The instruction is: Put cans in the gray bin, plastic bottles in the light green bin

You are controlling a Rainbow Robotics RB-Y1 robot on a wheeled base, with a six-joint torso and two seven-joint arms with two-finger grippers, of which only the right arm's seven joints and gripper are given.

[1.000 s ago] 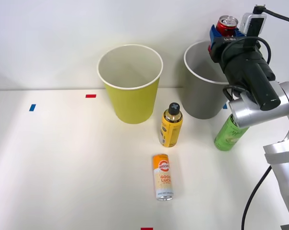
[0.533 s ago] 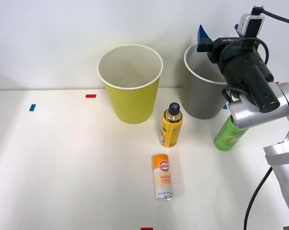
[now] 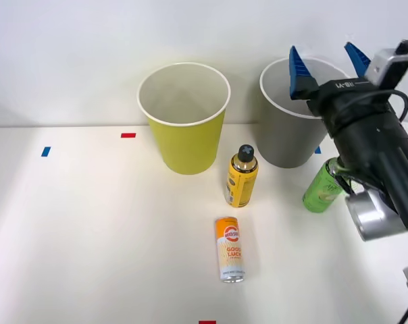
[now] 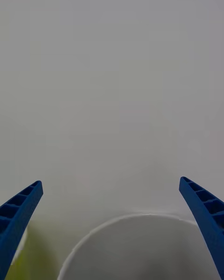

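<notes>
My right gripper (image 3: 327, 61) hovers open and empty above the gray bin (image 3: 288, 128) at the back right; its blue fingers (image 4: 18, 214) spread wide over the bin's white rim (image 4: 135, 221). The light green bin (image 3: 185, 125) stands to the gray bin's left. In front of the two bins, the yellow-label bottle (image 3: 242, 177) stands upright with its black cap on. The bright green bottle (image 3: 321, 189) stands beside the gray bin, partly hidden by my arm. The orange-and-cream can (image 3: 230, 249) lies on its side nearer the front. The red can is out of view.
Small tape marks dot the white table: blue (image 3: 46, 151) at the left, red (image 3: 128, 135) behind it, red (image 3: 207, 322) at the front edge. A plain white wall rises behind the bins.
A second ago my gripper held the red can above the gray bin. It has since opened, the can is gone from view, and the arm has drawn back to the right.
</notes>
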